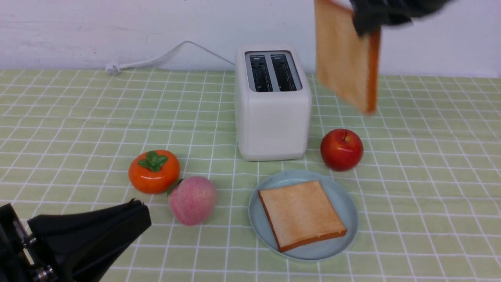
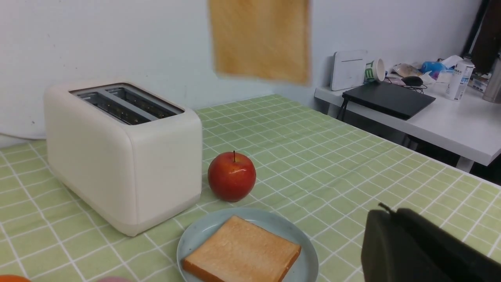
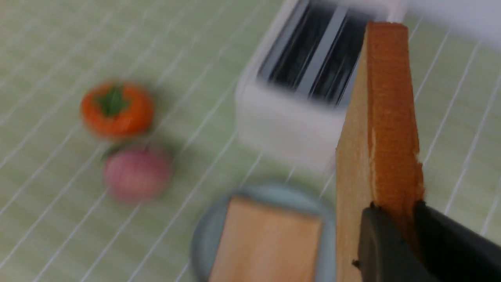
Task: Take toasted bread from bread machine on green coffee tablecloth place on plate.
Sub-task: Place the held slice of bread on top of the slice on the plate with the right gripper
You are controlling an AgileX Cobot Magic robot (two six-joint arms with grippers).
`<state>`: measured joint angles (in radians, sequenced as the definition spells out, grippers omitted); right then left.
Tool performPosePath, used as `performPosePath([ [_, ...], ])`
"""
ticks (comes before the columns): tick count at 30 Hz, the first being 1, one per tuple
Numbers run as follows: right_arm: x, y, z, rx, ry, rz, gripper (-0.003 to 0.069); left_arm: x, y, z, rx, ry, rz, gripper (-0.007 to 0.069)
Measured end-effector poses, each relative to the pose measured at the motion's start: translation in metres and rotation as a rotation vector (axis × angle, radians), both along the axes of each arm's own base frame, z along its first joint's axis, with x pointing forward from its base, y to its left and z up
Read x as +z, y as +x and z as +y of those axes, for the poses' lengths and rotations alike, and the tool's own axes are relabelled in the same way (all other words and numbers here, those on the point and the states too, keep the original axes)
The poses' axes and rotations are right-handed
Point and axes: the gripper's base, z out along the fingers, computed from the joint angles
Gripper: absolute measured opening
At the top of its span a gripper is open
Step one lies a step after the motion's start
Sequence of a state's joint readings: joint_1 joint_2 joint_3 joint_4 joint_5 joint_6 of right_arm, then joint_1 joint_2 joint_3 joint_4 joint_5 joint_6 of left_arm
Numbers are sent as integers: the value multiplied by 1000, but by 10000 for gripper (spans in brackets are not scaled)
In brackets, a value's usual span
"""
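Toast (image 1: 344, 66) is dangling edge-pinched in my right claw (image 1: 370, 24) at upper right, risking slipping or overhanging the slice (image 1: 301, 213) filling the plate (image 1: 341, 195).

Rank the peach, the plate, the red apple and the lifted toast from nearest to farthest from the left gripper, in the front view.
Measured from the left gripper:
1. peach, just beside it on its right.
2. plate, front centre.
3. red apple, right of the bread machine.
4. lifted toast, highest and farthest right, held by the right gripper.
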<state>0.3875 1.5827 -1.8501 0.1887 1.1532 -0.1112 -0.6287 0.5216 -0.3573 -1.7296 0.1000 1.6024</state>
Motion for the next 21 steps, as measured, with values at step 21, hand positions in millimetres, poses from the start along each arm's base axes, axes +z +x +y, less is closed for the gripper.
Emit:
performPosePath([
  [21, -188, 46, 15, 95, 346, 432, 88, 0, 0, 0, -3, 0, 0, -10],
])
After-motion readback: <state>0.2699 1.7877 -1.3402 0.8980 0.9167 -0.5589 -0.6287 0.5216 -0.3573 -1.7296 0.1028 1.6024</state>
